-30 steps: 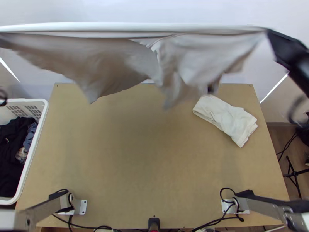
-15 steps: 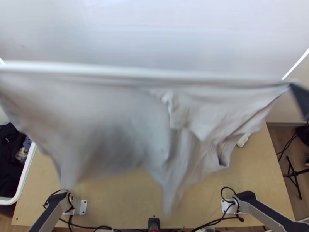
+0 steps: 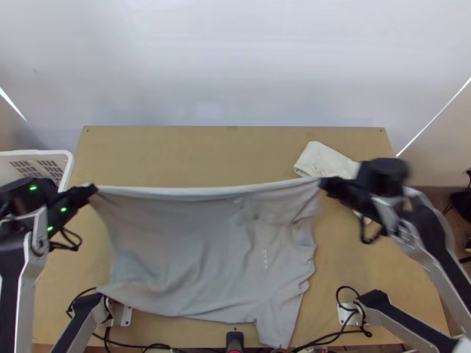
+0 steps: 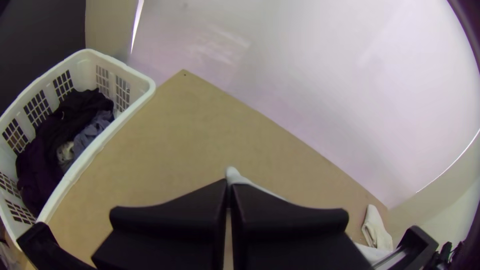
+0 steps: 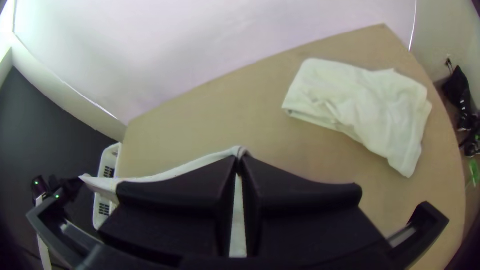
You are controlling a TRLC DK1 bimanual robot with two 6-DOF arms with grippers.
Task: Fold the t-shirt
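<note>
Basket holds dark clothes; left end effector, right end effector pinching t-shirt.

Right hand pinching t-shirt by its edge, folded white cloth on wooden table

Blurred right pincer and arm partly hide a folded white cloth; basket cropped at top view's left edge.
</note>
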